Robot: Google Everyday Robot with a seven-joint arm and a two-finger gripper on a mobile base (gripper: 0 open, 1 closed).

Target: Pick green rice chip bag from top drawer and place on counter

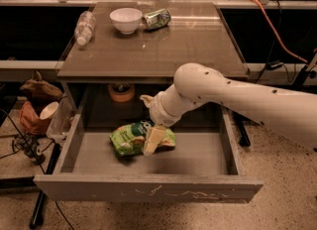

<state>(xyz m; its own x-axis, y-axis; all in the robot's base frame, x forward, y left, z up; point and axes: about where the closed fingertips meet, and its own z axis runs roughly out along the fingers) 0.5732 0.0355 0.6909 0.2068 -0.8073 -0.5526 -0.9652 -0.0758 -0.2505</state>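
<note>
The green rice chip bag (128,139) lies flat in the open top drawer (148,192), left of the middle of the drawer floor. My gripper (152,140) reaches down from the white arm on the right and sits right over the bag's right half, touching or nearly touching it. The bag's right end shows past the gripper. The counter (168,45) is the glossy top just above the drawer.
On the counter's left and middle stand a white bowl (126,20), a green can on its side (158,18) and a lying plastic bottle (84,27). A tape roll (121,91) sits in the back of the drawer. Bags and a cup (49,110) crowd the floor at left.
</note>
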